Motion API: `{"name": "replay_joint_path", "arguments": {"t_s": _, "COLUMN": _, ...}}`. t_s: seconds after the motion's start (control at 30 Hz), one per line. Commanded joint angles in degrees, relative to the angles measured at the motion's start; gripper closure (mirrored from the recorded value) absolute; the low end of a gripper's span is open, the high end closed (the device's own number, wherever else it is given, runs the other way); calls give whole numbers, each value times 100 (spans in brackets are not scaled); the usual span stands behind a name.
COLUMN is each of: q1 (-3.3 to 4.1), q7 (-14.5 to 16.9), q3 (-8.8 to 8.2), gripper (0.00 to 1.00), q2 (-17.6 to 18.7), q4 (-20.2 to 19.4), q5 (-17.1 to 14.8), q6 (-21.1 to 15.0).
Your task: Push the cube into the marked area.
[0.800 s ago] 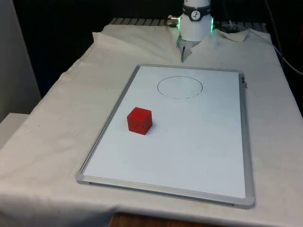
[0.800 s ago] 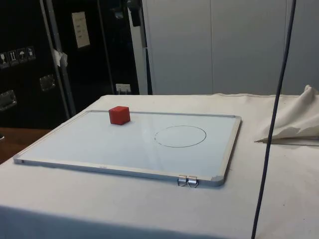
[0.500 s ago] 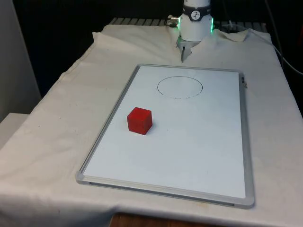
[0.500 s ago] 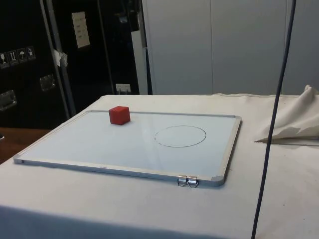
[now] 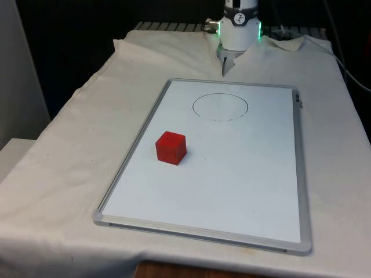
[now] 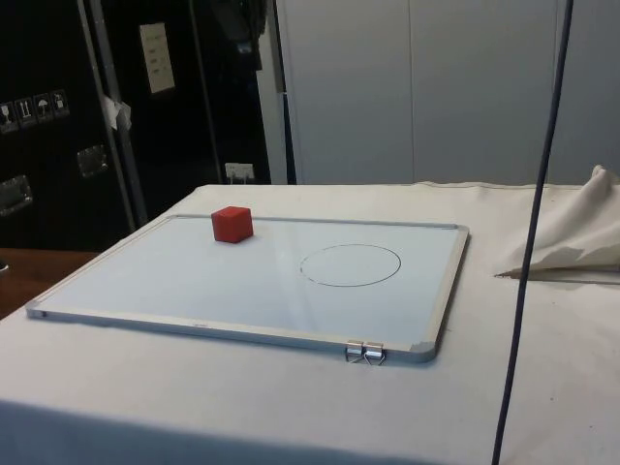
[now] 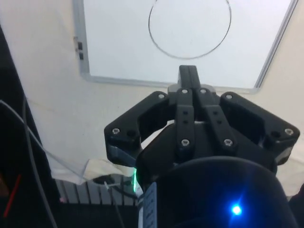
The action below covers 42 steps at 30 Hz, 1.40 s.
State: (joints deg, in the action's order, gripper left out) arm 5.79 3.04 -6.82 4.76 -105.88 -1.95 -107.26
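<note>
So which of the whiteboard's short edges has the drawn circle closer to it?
The short edge nearest the robot's base; the circle sits just inside it, while the red cube lies around mid-board.

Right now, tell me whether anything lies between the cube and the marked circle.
Nothing visible does. The red cube sits on bare whiteboard, apart from the drawn circle, with only clear board surface between them.

A white cloth covers the counter, and it is bunched up in folds at the far end. Two small metal clips hang on the edge of the board. A dark cable hangs down past the counter. Dark cabinets stand behind, with a paper note stuck on one.
</note>
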Motion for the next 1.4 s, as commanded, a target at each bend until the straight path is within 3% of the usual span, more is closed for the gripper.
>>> {"name": "replay_joint_path", "arguments": {"t_s": 0.0, "q1": -17, "q7": 46, "q3": -6, "gripper": 100, "q2": 178, "q4": 149, "q5": -40, "q6": -23}}
{"name": "replay_joint_path", "arguments": {"t_s": 0.17, "q1": -34, "q7": 69, "q3": -29, "gripper": 100, "q2": 372, "q4": 264, "q5": -23, "q6": -132}}
{"name": "replay_joint_path", "arguments": {"t_s": 0.53, "q1": -149, "q7": 298, "q3": -80, "gripper": 100, "q2": 1226, "q4": 825, "q5": -235, "q6": -521}}
{"name": "replay_joint_path", "arguments": {"t_s": 0.7, "q1": -178, "q7": 390, "q3": -126, "gripper": 100, "q2": 1547, "q4": 1014, "q5": -338, "q6": -693}}
{"name": "replay_joint_path", "arguments": {"t_s": 0.73, "q1": -149, "q7": 355, "q3": -143, "gripper": 100, "q2": 1530, "q4": 1003, "q5": -286, "q6": -682}}
{"name": "replay_joint_path", "arguments": {"t_s": 0.83, "q1": -206, "q7": 470, "q3": -178, "gripper": 100, "q2": 1776, "q4": 1146, "q5": -441, "q6": -819}}
{"name": "replay_joint_path", "arguments": {"t_s": 1.03, "q1": -241, "q7": 625, "q3": -292, "gripper": 100, "q2": 2086, "q4": 1261, "q5": -642, "q6": -1071}}
{"name": "replay_joint_path", "arguments": {"t_s": 1.07, "q1": -206, "q7": 584, "q3": -309, "gripper": 100, "q2": 2028, "q4": 1215, "q5": -590, "q6": -1037}}
{"name": "replay_joint_path", "arguments": {"t_s": 1.1, "q1": -246, "q7": 636, "q3": -304, "gripper": 100, "q2": 2126, "q4": 1272, "q5": -653, "q6": -1112}}
{"name": "replay_joint_path", "arguments": {"t_s": 1.3, "q1": -292, "q7": 745, "q3": -378, "gripper": 100, "q2": 2378, "q4": 1415, "q5": -779, "q6": -1261}}
{"name": "replay_joint_path", "arguments": {"t_s": 1.33, "q1": -252, "q7": 710, "q3": -401, "gripper": 100, "q2": 2332, "q4": 1381, "q5": -733, "q6": -1238}}
{"name": "replay_joint_path", "arguments": {"t_s": 1.37, "q1": -304, "q7": 791, "q3": -413, "gripper": 100, "q2": 2475, "q4": 1484, "q5": -842, "q6": -1295}}
